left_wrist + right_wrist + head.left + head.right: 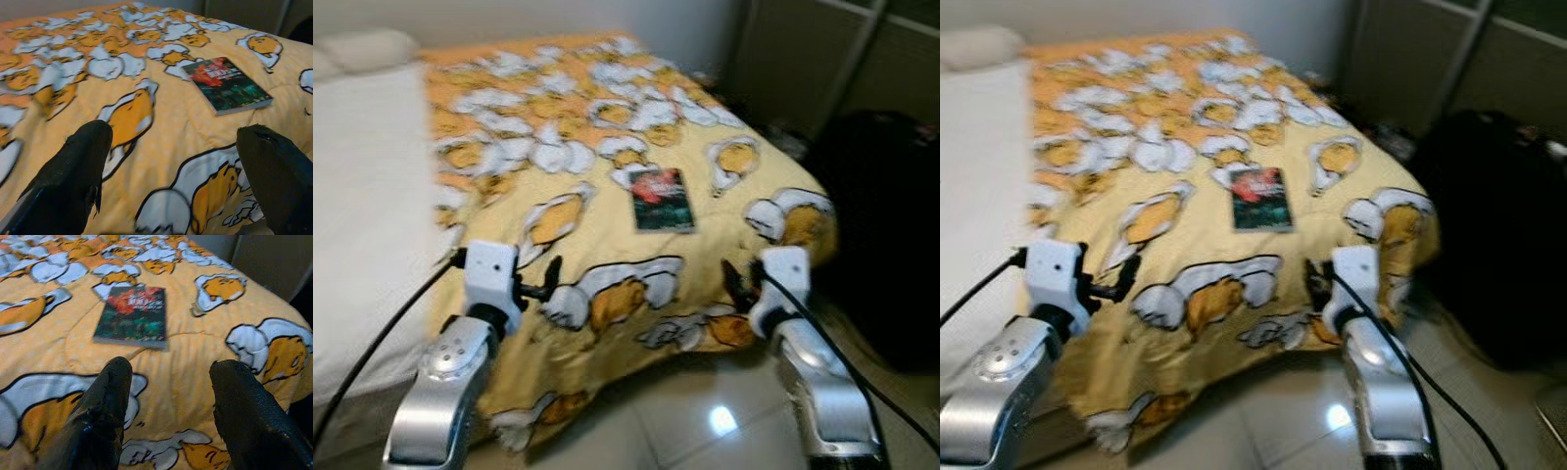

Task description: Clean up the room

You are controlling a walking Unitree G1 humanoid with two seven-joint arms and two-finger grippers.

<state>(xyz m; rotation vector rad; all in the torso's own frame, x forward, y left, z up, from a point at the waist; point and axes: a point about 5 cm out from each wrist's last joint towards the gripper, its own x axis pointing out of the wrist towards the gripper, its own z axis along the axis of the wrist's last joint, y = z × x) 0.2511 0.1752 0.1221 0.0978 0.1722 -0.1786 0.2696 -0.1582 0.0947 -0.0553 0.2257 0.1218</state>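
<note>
A bedroom: a bed [372, 225] fills most of the scene, its left side bare white sheet, its right side under a yellow quilt [607, 196] printed with white-and-orange egg figures. A pale pillow [367, 47] sits at the far left corner. To the right of the bed a dark bulky shape [891, 235], too blurred to name, stands on the pale glossy tile floor [705, 421], with closet doors [803, 59] behind it.

The one loose item on the quilt is a book [662, 199] with a dark red-and-green cover. It lies flat, cover up, toward the right half of the bed and a little beyond the near edge, so it is probably the thing to be tidied away.

Both arms are raised toward the bed's near edge, one either side of the book's line, apparently readying a reach. The left claw [181, 171] has its two black fingers spread wide, nothing between them, quilt beneath and the book farther off. The right claw [168, 396] is likewise spread and empty, aimed almost straight at the book, which lies well beyond its fingertips; being nearer, it looks the likelier one to pick up.
</note>
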